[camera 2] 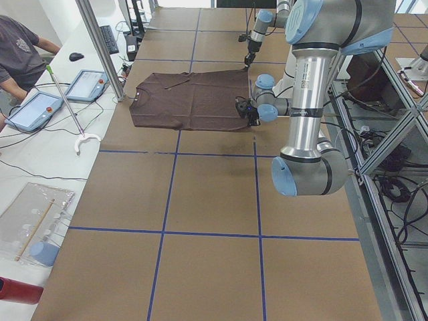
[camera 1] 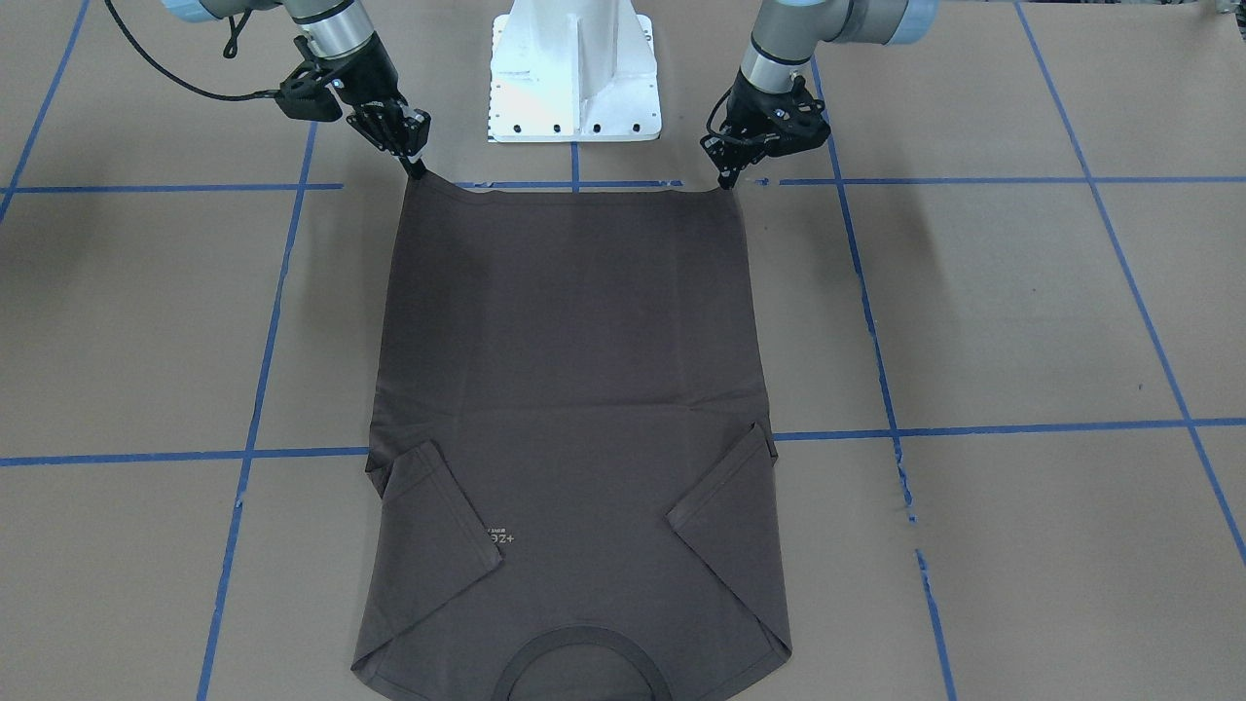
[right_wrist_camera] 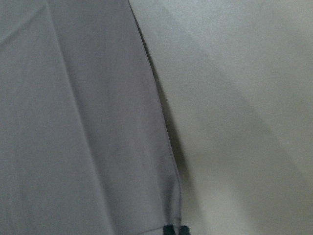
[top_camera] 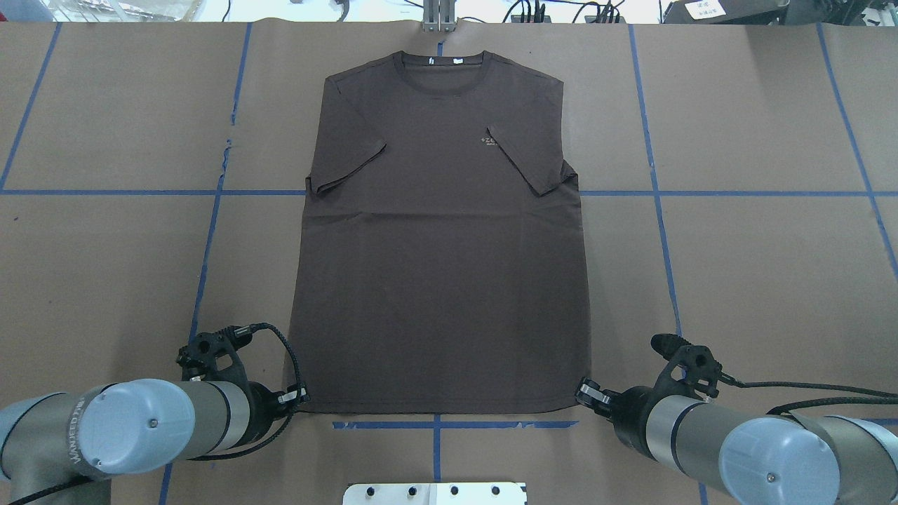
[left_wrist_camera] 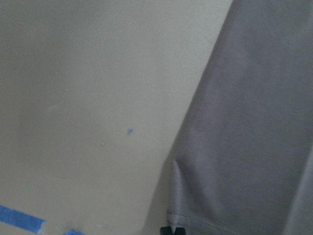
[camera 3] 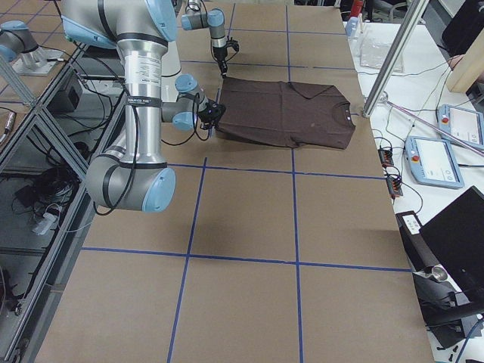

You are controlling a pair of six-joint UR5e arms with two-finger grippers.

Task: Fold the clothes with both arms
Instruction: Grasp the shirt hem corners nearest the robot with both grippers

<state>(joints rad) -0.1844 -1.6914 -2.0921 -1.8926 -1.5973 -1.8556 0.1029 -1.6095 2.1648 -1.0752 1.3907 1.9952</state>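
Evidently ready to fold: the left gripper and right gripper each look pinched shut on a near corner of the T-shirt, which lies flat on the table, sleeves tucked in — paired holds would carry that edge evenly toward the collar.

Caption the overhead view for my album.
Left claw and right claw pinch the hem corners of a flat brown T-shirt.
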